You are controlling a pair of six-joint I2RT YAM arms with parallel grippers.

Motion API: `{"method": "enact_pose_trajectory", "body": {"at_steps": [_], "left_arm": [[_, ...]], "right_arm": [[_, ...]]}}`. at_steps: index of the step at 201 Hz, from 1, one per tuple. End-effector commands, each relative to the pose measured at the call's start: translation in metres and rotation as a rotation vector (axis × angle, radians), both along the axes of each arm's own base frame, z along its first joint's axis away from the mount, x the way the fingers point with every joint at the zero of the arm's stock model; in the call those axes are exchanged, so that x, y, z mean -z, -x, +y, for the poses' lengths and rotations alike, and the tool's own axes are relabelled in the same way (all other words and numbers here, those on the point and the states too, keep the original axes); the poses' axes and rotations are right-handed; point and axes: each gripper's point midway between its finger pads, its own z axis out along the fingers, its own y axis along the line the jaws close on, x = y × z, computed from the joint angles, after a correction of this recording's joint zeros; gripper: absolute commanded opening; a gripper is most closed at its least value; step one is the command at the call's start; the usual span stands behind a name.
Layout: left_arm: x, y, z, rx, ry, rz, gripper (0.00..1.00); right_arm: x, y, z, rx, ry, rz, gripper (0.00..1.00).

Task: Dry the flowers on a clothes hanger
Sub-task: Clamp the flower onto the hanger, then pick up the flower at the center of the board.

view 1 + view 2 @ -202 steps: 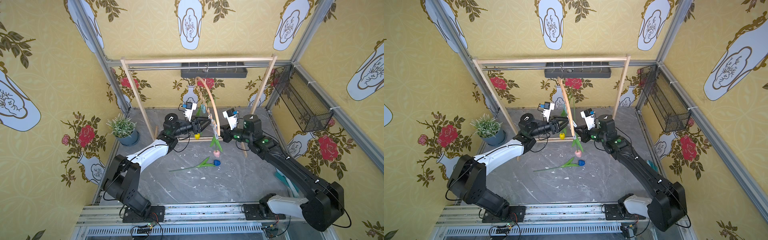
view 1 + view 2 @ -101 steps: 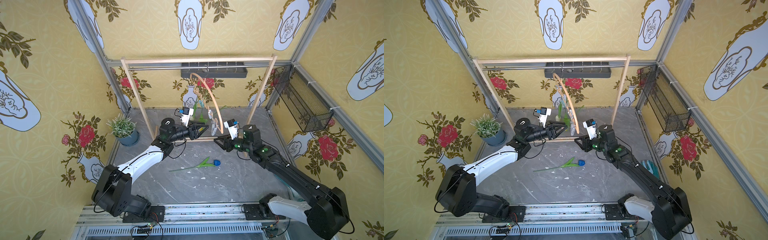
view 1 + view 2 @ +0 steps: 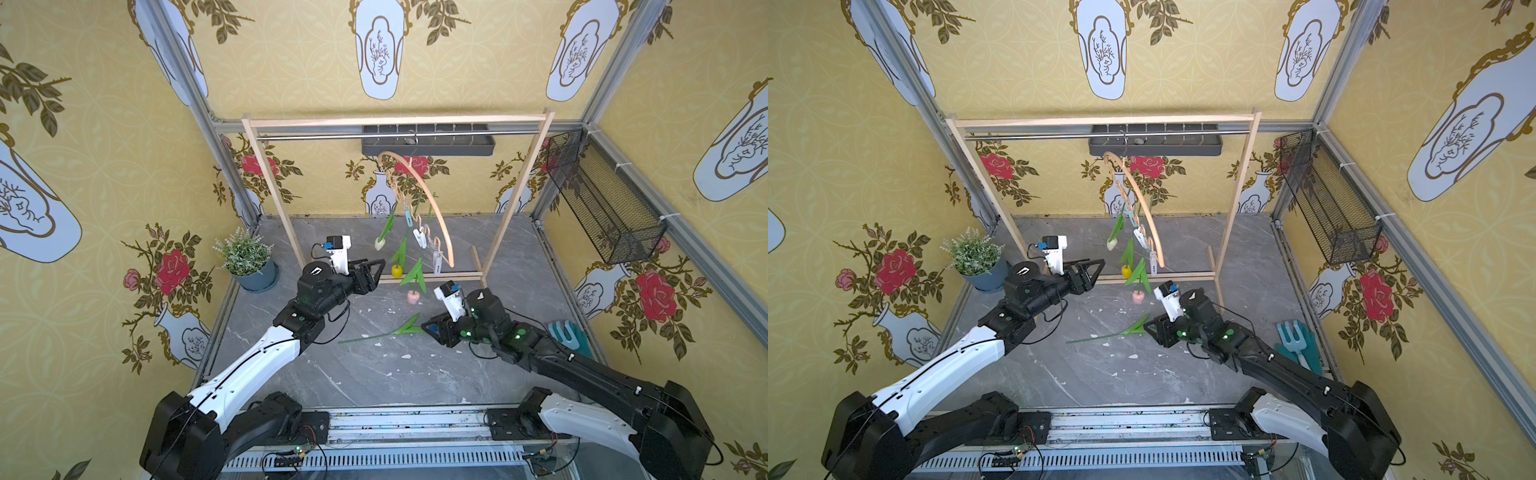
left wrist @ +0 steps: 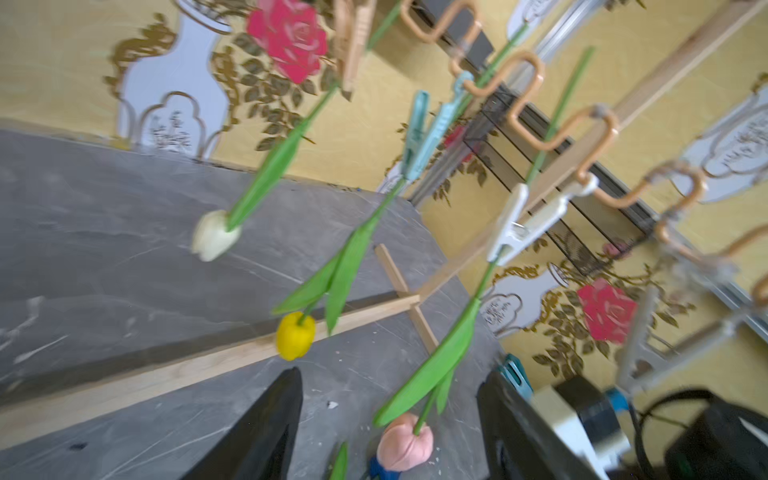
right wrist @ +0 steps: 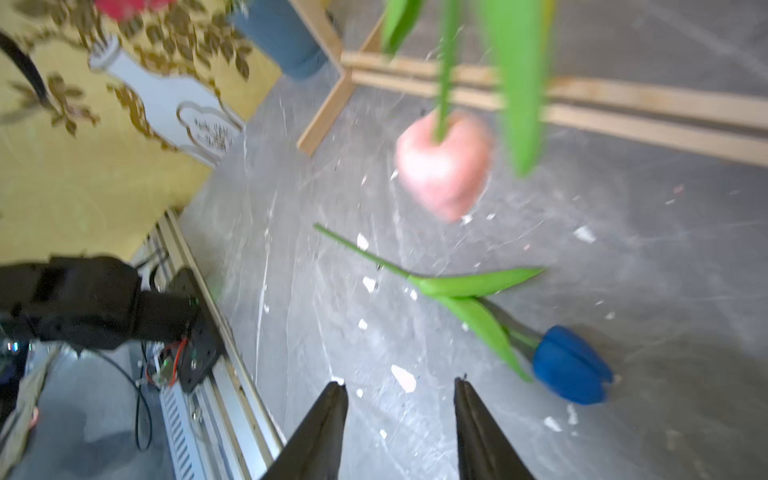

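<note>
Right wrist view: right tool (image 5: pixel 400 382) spread and empty, blue tulip (image 5: pixel 569 365) seemingly just beside its tips.

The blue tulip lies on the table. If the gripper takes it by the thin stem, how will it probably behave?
The blue tulip has a long, thin stem, so it will probably bend, with the head drooping. It seems light: small pegs hold the other tulips. Its spread leaves likely stop it rolling on the table.
</note>
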Motion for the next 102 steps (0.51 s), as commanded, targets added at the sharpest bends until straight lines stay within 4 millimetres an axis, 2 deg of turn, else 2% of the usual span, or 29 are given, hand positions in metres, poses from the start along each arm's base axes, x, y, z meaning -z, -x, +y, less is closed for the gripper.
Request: {"method": "enact_pose_trajectory", "body": {"at_steps": [1,15,27,54,78,102], "left_arm": [[0.027,-0.005,0.039,-0.199,-0.034,0.106,0.74],[0.034,-0.002,0.054,-0.264,-0.044,0.134,0.73],[0.041,0.000,0.067,-0.327,-0.058,0.173,0.71],[0.056,0.006,0.093,-0.461,-0.065,0.257,0.68],[0.064,0.013,0.104,-0.505,-0.058,0.276,0.68],[0.070,0.018,0.110,-0.522,-0.060,0.286,0.67]], "right_arm": [[0.023,0.006,0.019,-0.008,0.104,-0.043,0.45],[0.039,0.015,0.042,-0.072,0.170,-0.046,0.45],[0.053,0.015,0.060,-0.110,0.208,-0.015,0.44],[0.069,-0.003,0.094,-0.164,0.276,0.002,0.42],[0.075,-0.024,0.108,-0.189,0.317,0.029,0.43],[0.089,-0.041,0.105,-0.231,0.403,0.125,0.43]]}}
